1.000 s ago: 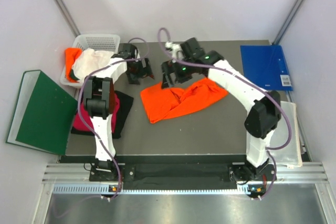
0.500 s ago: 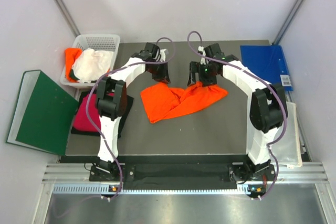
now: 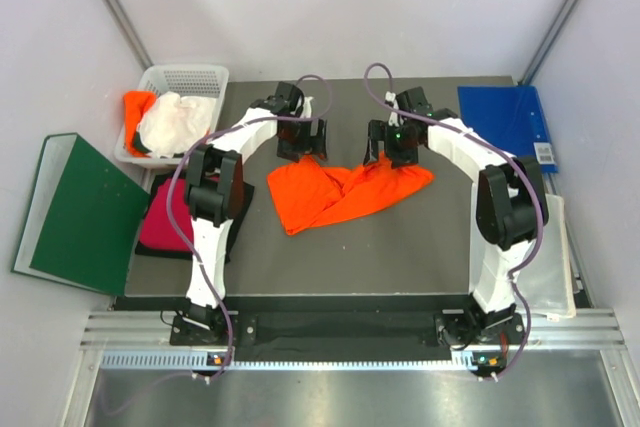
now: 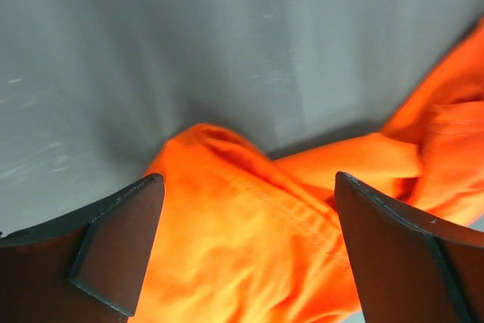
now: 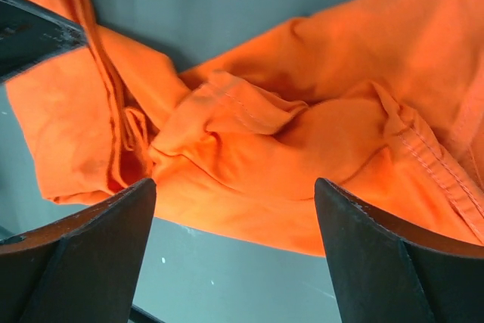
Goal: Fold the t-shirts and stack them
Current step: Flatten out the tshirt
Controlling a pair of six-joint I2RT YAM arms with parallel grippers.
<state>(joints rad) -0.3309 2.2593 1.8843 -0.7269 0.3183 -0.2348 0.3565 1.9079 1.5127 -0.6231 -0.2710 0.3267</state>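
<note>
Orange t-shirt [image 3: 335, 192] lies rumpled and twisted at its middle.

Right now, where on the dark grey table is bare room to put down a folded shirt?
Widest: the near strip of the dark grey table between the crumpled bright orange t-shirt and the table's near edge. Narrower: the far edge, between the white plastic basket and the flat blue folder. Crowded: the left edge, with the magenta and black shirt pile.
</note>
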